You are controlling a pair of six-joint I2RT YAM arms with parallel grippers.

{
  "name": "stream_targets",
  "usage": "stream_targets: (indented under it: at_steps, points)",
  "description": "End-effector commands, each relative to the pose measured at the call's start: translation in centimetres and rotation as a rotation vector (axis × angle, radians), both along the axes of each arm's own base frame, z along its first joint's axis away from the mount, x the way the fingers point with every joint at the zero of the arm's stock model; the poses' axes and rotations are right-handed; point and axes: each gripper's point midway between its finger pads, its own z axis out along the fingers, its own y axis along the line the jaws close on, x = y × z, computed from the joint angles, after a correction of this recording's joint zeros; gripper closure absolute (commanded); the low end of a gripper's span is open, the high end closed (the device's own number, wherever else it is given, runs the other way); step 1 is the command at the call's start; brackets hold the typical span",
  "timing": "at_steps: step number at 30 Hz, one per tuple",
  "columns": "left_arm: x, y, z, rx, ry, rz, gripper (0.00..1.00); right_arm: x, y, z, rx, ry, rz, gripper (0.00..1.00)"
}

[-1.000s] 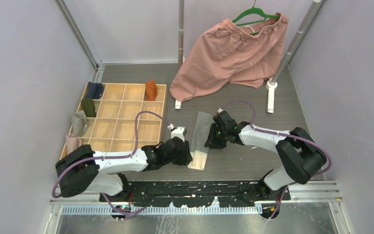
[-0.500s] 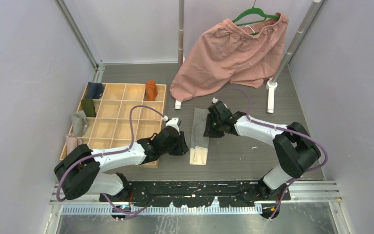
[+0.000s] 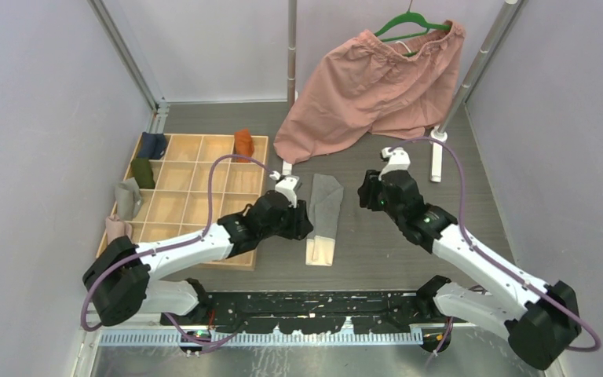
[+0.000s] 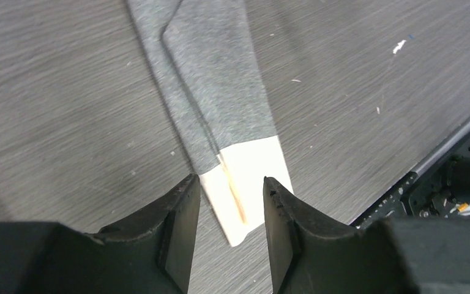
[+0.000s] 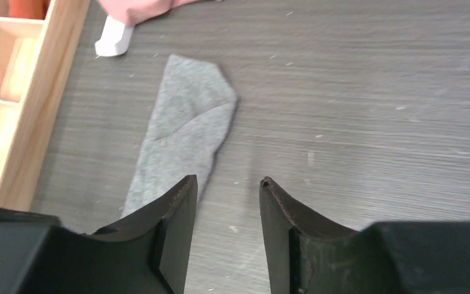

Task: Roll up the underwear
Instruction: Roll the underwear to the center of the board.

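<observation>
The grey underwear (image 3: 324, 212) lies flat on the table as a long folded strip, its cream-white band (image 3: 319, 251) at the near end. My left gripper (image 3: 303, 228) hovers at the strip's left edge. In the left wrist view it (image 4: 229, 179) is open, with the cream band (image 4: 251, 165) showing on the table between its fingers. My right gripper (image 3: 367, 200) stands open to the right of the strip's far end. In the right wrist view it (image 5: 227, 180) is empty, and the grey cloth (image 5: 183, 135) lies ahead to the left. The rust-orange underwear (image 3: 243, 144) sits in a tray compartment.
A wooden compartment tray (image 3: 196, 208) lies left of the strip, with dark blue (image 3: 153, 144) and green (image 3: 143, 173) rolls in it. Big pink shorts (image 3: 369, 86) hang on a green hanger from a rack. The rack's white feet (image 3: 437, 157) stand behind the strip.
Both grippers' jaws have widened. The right gripper has drawn back to the right, off the strip's far end. The left gripper has moved farther along the strip's left side.
</observation>
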Motion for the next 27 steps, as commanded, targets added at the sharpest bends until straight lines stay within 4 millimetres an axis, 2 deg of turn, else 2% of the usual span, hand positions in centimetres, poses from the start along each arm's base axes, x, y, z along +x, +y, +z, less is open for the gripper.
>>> stream_targets:
  at_steps: [1,2,5,9,13,16,27]
  points:
    - [0.6,-2.9,2.6,-0.063,-0.077,-0.133,0.57,1.1,-4.6,3.0,-0.094,-0.207,-0.163,0.43]
    - [0.4,-3.4,2.5,-0.07,-0.075,-0.16,0.57,0.9,-5.4,3.6,-0.099,-0.221,-0.198,0.34]
    - [0.0,-4.7,2.0,-0.09,-0.066,-0.232,0.59,0.3,-6.5,4.8,-0.103,-0.256,-0.22,0.22]
    - [-0.6,-6.1,0.5,-0.075,-0.023,-0.321,0.69,-0.9,-5.0,5.3,-0.074,-0.297,-0.076,0.15]
    - [-1.1,-6.6,-1.3,-0.039,0.028,-0.376,0.85,-1.2,-4.3,4.6,-0.089,-0.287,-0.014,0.15]
    - [-1.4,-6.7,-2.6,-0.021,0.057,-0.393,0.91,-1.3,-3.6,4.5,-0.082,-0.284,0.025,0.15]
    - [-0.7,-4.6,-5.6,0.079,0.082,-0.291,0.97,-2.4,0.6,4.7,-0.049,-0.326,0.297,0.19]
